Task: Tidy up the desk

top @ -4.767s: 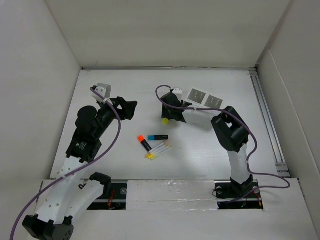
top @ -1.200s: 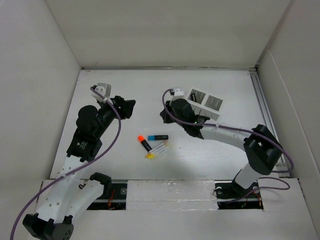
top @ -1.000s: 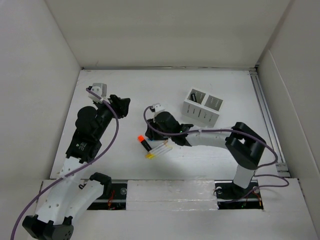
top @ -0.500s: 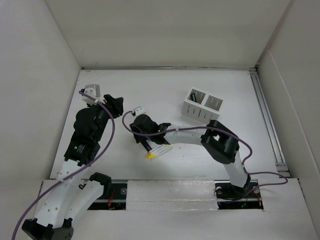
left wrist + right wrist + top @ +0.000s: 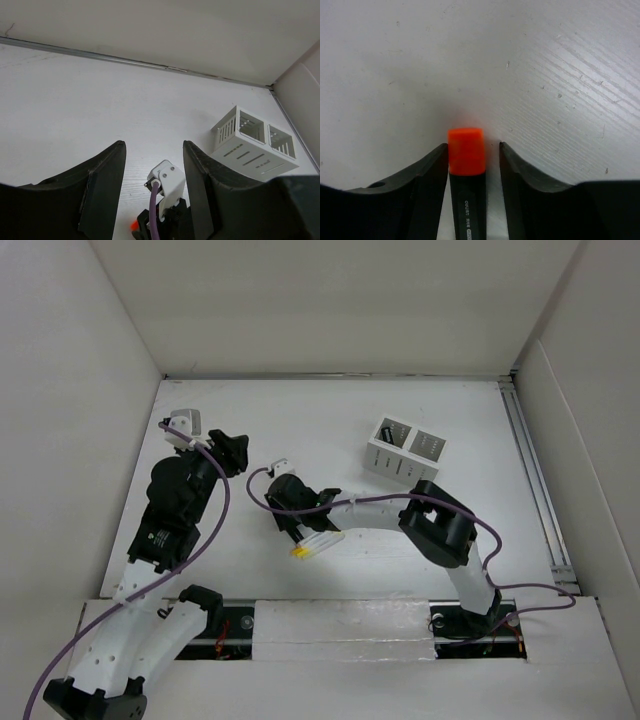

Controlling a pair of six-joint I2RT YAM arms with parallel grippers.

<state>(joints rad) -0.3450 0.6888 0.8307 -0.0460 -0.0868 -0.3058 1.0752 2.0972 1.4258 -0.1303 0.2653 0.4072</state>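
A black highlighter with an orange cap (image 5: 465, 150) lies on the white desk (image 5: 310, 420). It sits between the fingers of my right gripper (image 5: 472, 146), which is open around it. The left finger touches the barrel and a narrow gap shows at the right finger. From above, my right gripper (image 5: 284, 510) is low at the desk's middle left and covers the highlighter. My left gripper (image 5: 230, 450) hovers further left, open and empty (image 5: 153, 145). Its view looks down on the right wrist's white camera mount (image 5: 167, 182).
Thin pens with yellow caps (image 5: 318, 543) lie just right of the right gripper, under its forearm. A white slotted two-compartment organizer (image 5: 405, 455) stands at the back right, also seen from the left wrist (image 5: 255, 145). White walls enclose the desk.
My right arm has swung left from the organizer to the highlighter and lowered its jaws astride it. My left gripper has drawn back slightly to the left.
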